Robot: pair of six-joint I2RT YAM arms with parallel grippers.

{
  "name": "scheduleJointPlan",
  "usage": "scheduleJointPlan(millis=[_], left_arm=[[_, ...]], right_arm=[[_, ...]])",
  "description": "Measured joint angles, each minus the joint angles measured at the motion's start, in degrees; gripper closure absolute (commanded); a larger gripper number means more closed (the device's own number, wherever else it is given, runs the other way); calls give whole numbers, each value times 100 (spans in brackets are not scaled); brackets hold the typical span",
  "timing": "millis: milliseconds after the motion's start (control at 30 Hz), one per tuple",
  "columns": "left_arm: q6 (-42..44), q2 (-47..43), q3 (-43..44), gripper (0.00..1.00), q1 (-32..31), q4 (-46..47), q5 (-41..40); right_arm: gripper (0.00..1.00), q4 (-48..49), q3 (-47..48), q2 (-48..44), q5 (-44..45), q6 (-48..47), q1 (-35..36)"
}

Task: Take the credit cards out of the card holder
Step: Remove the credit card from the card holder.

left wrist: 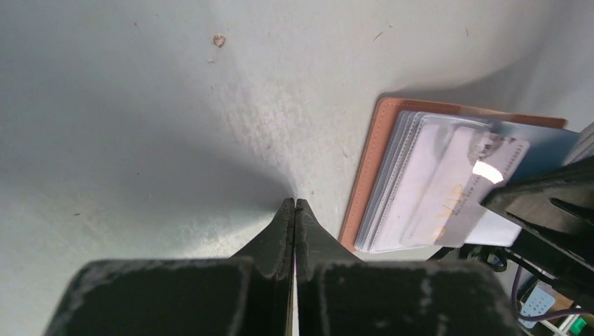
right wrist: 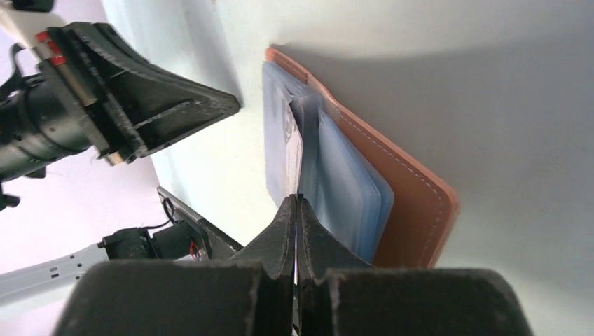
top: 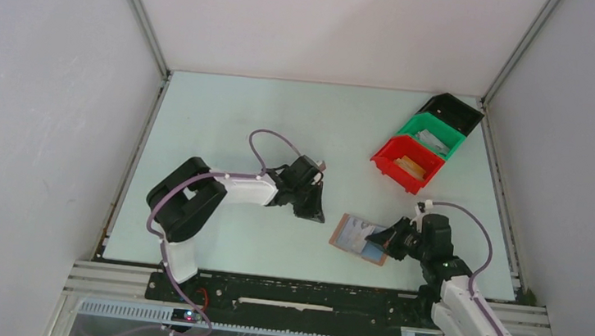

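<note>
Card holder (top: 349, 235) lies open on the table (top: 241, 121), its clear sleeves fanned up. The right gripper (right wrist: 295, 201) is closed over the holder's middle, apparently pinching a pale credit card (left wrist: 455, 189) that sits skewed, partly out of its sleeve. The left gripper (left wrist: 295, 204), closed and empty, is beside the holder's edge. This looks like the first extraction; the next move calls for a straight pull, ideally with the holder pinned.
</note>
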Motion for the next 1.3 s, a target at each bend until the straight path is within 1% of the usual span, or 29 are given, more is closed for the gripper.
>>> scheduleJointPlan(millis=[33, 100, 200, 400, 567, 667, 800, 1100, 1300], left_arm=[[2, -13, -28, 99, 0, 50, 24], [20, -59, -83, 95, -17, 74, 63], [101, -212, -116, 91, -111, 76, 101], [146, -660, -116, 90, -323, 195, 210], [149, -752, -116, 89, -334, 221, 210], [149, -752, -116, 89, -330, 225, 227], [149, -734, -116, 90, -330, 234, 328], [142, -199, -105, 91, -330, 164, 411], [142, -109, -24, 91, -317, 166, 503]], right_arm=[[100, 4, 0, 105, -4, -15, 0], [100, 72, -7, 402, -31, -37, 0], [100, 345, -28, 837, -111, -116, -4], [100, 1084, 116, 2011, -411, -439, 90], [100, 1762, 710, 3368, -691, -654, 380], [100, 2164, 981, 4015, -901, -704, 485], [100, 2358, 1023, 4234, -1025, -734, 507], [100, 2356, 857, 4013, -1075, -868, 479], [100, 2356, 828, 4000, -1104, -872, 457]])
